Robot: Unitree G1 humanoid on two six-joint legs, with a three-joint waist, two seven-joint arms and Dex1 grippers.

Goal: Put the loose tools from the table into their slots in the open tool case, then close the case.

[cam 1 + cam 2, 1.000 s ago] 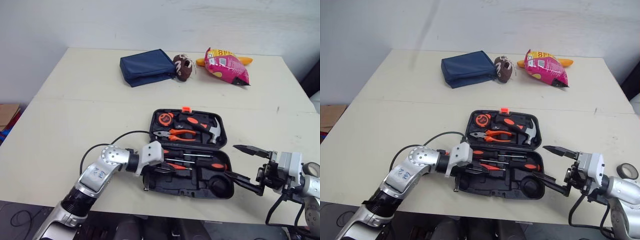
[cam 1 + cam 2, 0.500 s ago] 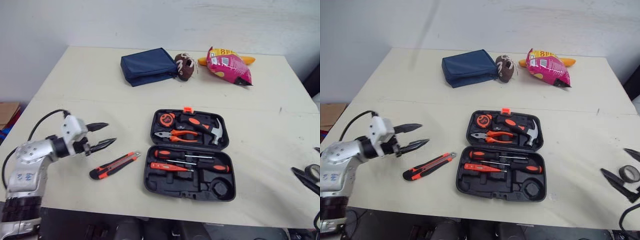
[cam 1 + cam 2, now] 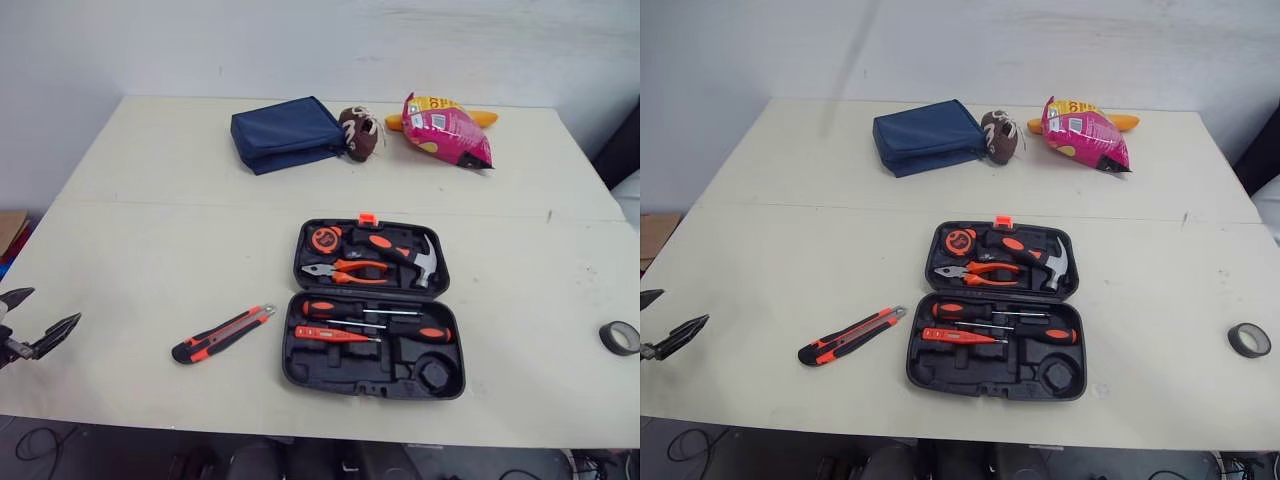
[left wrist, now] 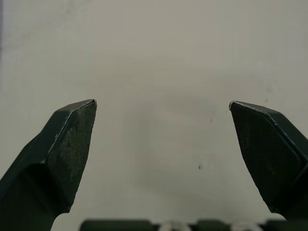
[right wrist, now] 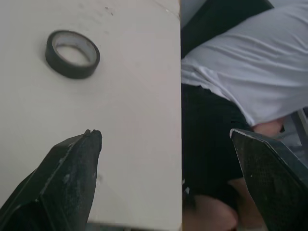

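above the table [image 3: 150, 200] top, left gripper [image 3: 54, 305] hangs, fingers [image 4: 67, 144] apart.

- Left tool [image 4: 163, 102]: two black fingers, each narrowing to a slanted, faceted tip, with finely grained inner pads [image 4: 77, 130].
- Right tool [image 5: 166, 131]: matching black tapered fingers, rough pads [image 5: 79, 163] flecked with pale specks.

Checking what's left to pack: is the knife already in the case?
No, the knife lies on the table, left of the open case.
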